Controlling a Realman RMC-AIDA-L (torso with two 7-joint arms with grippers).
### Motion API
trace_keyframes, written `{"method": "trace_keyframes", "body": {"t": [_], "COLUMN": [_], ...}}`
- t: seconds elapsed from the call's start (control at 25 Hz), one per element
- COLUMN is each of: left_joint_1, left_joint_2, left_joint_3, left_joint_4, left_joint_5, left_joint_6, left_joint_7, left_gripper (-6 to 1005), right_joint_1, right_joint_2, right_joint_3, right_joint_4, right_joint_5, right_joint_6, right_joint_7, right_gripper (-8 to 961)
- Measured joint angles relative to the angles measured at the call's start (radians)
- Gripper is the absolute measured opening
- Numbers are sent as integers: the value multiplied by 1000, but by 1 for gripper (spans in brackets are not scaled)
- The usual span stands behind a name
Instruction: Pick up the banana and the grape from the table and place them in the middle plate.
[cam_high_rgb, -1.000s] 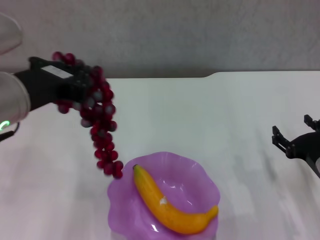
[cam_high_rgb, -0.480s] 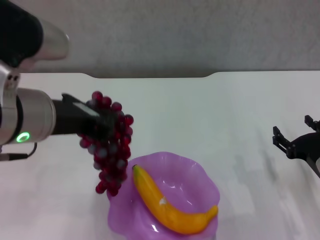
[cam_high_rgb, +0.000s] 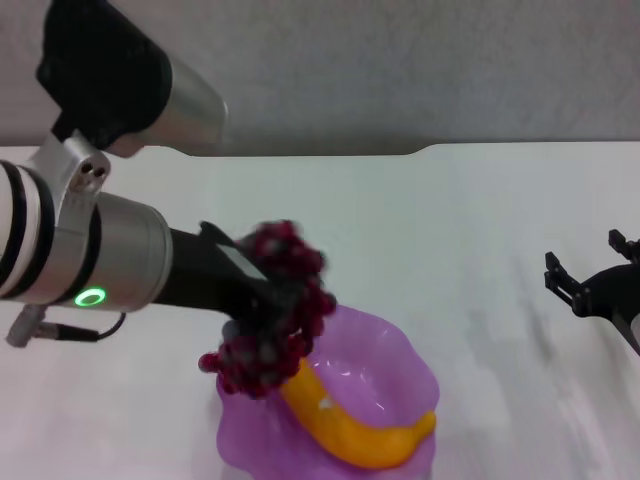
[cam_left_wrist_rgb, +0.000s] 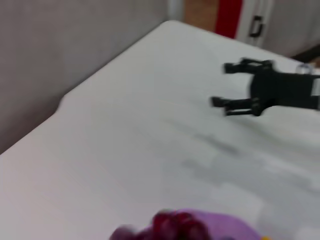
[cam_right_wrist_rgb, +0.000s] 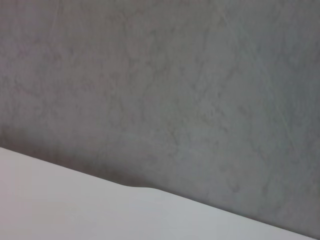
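Note:
The purple scalloped middle plate (cam_high_rgb: 395, 360) sits at the near centre of the white table (cam_high_rgb: 450, 220). The yellow-orange banana (cam_high_rgb: 350, 430) lies inside it. My left gripper (cam_high_rgb: 262, 298) is shut on the bunch of dark red grapes (cam_high_rgb: 275, 320) and holds it over the plate's left rim, the bunch hanging above the banana's end. The grapes (cam_left_wrist_rgb: 172, 227) and the plate's rim (cam_left_wrist_rgb: 235, 225) also show in the left wrist view. My right gripper (cam_high_rgb: 590, 275) is open and empty, parked at the table's right edge; it also shows in the left wrist view (cam_left_wrist_rgb: 235, 85).
The table's far edge has a shallow notch (cam_high_rgb: 425, 150) with a grey wall (cam_high_rgb: 400, 70) behind it. The right wrist view shows only that wall (cam_right_wrist_rgb: 160, 75) and the table edge (cam_right_wrist_rgb: 75, 210).
My left arm has moved right and down with the grape bunch, from the far left of the table to over the plate's left rim. The right arm has not moved.

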Motion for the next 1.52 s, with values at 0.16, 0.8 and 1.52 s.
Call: {"method": "trace_keyframes", "body": {"t": [0.16, 0.8, 1.52], "left_joint_1": [-24, -29, -28], "left_joint_2": [1, -4, -2], "left_joint_3": [-35, -41, 55], "left_joint_4": [8, -5, -73], "left_joint_5": [-51, -34, 17], "left_joint_6": [11, 45, 45], "left_joint_7": [16, 31, 51], "left_gripper": [69, 65, 64], "right_joint_1": [-1, 3, 11], "right_joint_2": [0, 1, 1], "right_joint_3": [0, -2, -2], "right_joint_4": [-12, -2, -2], "right_joint_5": [1, -1, -1], "right_joint_6": [12, 17, 20], "right_joint_7": [0, -1, -1], "right_gripper": [888, 889, 889]}}
